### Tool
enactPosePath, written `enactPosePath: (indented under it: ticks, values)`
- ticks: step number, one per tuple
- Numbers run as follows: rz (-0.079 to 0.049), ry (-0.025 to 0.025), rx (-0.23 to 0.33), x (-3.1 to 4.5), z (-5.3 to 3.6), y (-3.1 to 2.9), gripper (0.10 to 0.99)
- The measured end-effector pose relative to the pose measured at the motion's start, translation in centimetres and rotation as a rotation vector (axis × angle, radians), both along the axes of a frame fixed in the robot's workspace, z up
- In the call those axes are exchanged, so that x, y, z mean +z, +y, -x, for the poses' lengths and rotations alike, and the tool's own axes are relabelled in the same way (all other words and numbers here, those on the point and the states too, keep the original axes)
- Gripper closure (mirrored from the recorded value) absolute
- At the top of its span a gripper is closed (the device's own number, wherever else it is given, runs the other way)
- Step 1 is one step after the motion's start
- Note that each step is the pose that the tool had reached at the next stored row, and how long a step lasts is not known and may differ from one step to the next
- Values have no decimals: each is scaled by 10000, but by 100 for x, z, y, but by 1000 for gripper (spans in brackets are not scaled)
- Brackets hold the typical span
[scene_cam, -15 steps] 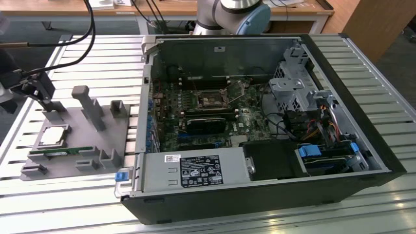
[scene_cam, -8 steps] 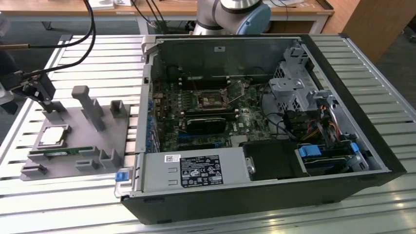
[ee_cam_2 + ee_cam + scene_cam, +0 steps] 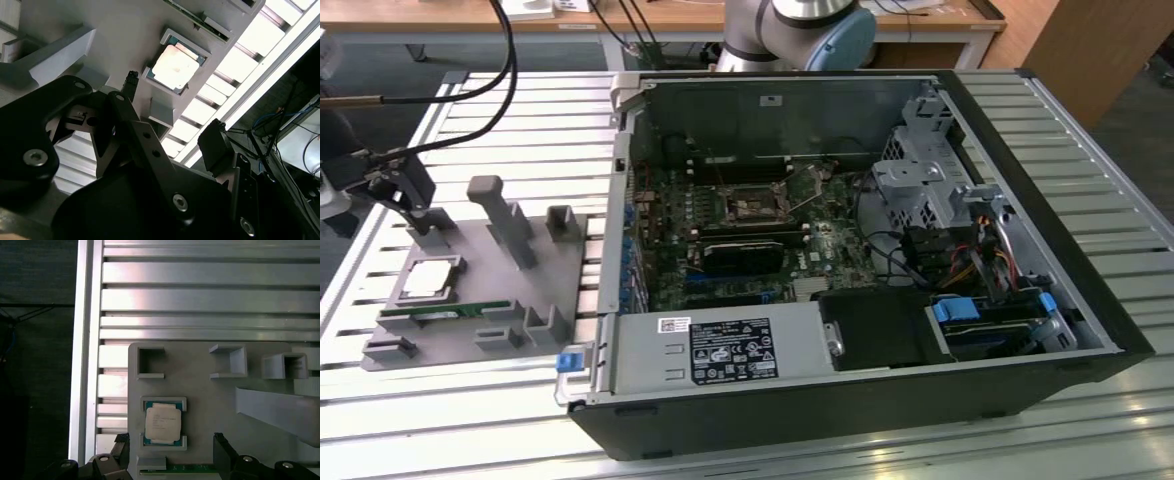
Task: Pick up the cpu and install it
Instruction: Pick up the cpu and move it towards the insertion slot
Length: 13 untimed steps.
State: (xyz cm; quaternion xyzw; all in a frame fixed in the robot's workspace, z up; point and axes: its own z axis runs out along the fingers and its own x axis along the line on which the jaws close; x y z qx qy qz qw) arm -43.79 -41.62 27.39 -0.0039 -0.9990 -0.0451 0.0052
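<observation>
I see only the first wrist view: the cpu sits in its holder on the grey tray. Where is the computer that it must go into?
Observer: The computer case lies open beside the tray, on the exterior view's right.
Operator: Is the socket free?
Observer: The socket on the motherboard looks empty, as far as the exterior view tells.
Operator: Does the gripper hold anything?
Observer: No. In the second wrist view the gripper is open and the cpu lies in its holder.
</observation>
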Motion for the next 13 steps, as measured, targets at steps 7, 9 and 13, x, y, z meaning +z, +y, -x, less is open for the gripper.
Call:
enactPosePath:
  ticks: [7,9,13]
  values:
    - [-1,-2,0,-23,0,-17,325]
    - [-1,-2,0,-29,0,-23,325]
    - [-1,-2,0,-43,0,-36,325]
